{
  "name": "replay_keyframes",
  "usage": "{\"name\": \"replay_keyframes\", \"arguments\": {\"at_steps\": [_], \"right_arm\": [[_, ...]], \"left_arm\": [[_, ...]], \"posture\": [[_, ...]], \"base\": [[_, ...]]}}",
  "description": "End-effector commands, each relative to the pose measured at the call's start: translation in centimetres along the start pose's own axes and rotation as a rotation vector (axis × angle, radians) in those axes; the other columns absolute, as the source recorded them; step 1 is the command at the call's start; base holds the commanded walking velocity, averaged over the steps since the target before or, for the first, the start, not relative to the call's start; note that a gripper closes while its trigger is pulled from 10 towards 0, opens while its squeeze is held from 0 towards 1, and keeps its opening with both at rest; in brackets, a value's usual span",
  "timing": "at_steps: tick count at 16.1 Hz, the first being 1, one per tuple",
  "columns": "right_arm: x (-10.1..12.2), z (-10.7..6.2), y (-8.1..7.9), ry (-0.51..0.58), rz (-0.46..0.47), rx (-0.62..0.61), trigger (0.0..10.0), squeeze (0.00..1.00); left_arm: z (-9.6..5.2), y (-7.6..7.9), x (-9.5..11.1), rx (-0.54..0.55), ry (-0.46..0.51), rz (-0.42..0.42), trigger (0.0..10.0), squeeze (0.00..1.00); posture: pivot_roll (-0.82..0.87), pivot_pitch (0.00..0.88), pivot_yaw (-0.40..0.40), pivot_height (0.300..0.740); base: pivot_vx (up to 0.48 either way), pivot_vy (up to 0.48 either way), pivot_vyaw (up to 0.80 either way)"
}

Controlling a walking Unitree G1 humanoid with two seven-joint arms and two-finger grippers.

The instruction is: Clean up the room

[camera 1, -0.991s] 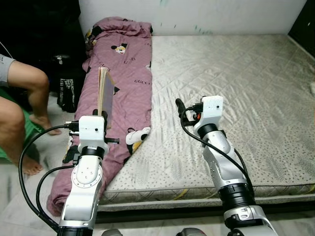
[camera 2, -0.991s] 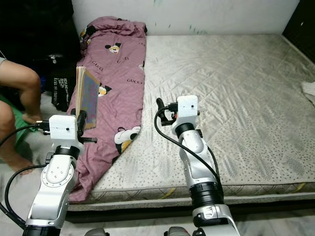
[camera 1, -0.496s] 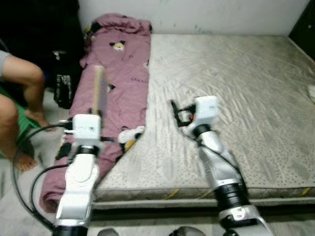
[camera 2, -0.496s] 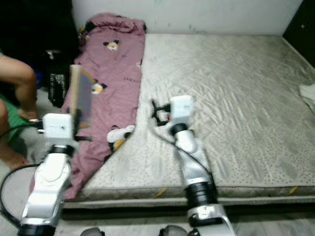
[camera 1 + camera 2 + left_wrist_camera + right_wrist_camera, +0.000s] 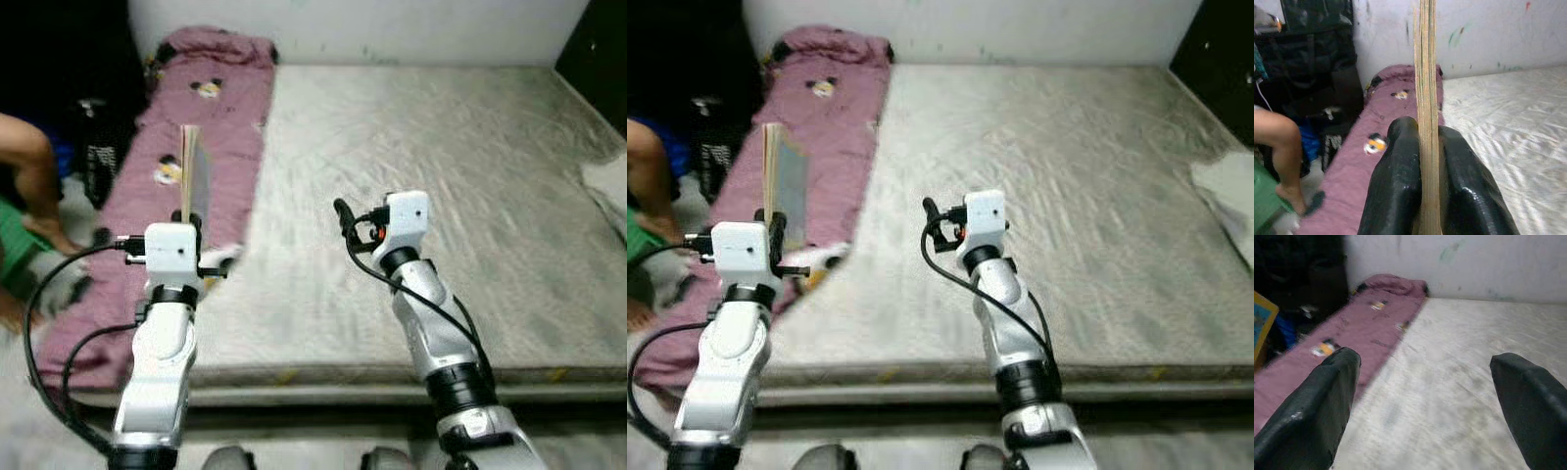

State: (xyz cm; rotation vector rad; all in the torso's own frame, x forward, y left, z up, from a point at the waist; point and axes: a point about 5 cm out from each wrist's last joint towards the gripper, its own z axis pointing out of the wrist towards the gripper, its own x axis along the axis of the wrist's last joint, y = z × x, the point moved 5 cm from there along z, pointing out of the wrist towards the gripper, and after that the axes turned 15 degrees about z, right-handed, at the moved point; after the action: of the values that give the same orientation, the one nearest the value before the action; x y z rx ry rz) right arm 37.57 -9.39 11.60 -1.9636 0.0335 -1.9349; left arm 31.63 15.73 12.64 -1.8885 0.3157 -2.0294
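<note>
Between the left gripper's (image 5: 1427,161) two black fingers (image 5: 1396,186) a thin book (image 5: 1426,98) stands clamped on edge, its long axis running straight up and out along the fingers, cover faces turned to the sides. That gripper hangs just off the near left corner of the mattress (image 5: 470,147), over the edge of the purple blanket (image 5: 211,108) that lies in a long strip along the mattress's left side. Level with it, to the right, the right gripper (image 5: 1425,396) hovers over the bare quilted surface with its fingers spread wide and nothing between them. Ahead of the left gripper the blanket runs away lengthwise toward the wall (image 5: 1488,34) (cartoon patches dot it); to that gripper's left a person's bare leg (image 5: 1286,152) rests by a dark bag (image 5: 1317,63) on the floor. Past the right gripper, far off at the mattress's right edge, lies something pale, too blurred to name. The book is already in hand, so the coming move is likely a carry or a set-down, and the left arm alone bears it; the free right gripper is the nearer one to the open mattress.
</note>
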Motion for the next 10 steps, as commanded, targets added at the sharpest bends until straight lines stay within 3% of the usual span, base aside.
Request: {"name": "replay_keyframes", "arguments": {"at_steps": [1,5,8,10], "right_arm": [[0.7,0.2,0.0,0.021,-0.009,0.002,10.0,0.0],[0.6,0.3,0.1,0.019,-0.014,0.003,10.0,0.0],[0.6,0.3,0.1,0.017,-0.016,0.003,10.0,0.0],[0.6,0.3,0.1,0.016,-0.015,0.003,10.0,0.0]], "left_arm": [[0.2,-0.2,1.5,0.002,0.061,0.007,10.0,0.0],[0.2,-0.2,1.6,0.01,0.071,-0.01,10.0,0.0],[0.1,-0.9,1.0,0.086,0.026,0.034,10.0,0.0],[0.1,-1.2,0.4,0.098,-0.006,-0.024,10.0,0.0]], "posture": [[-0.02,0.013,0.016,0.74],[-0.03,0.005,0.015,0.74],[-0.02,0.009,0.01,0.74],[-0.02,0.011,0.009,0.74]], "base": [[0.0,-0.319,0.0],[0.0,0.0,0.0],[0.0,0.0,0.0],[0.0,0.0,0.0]]}}
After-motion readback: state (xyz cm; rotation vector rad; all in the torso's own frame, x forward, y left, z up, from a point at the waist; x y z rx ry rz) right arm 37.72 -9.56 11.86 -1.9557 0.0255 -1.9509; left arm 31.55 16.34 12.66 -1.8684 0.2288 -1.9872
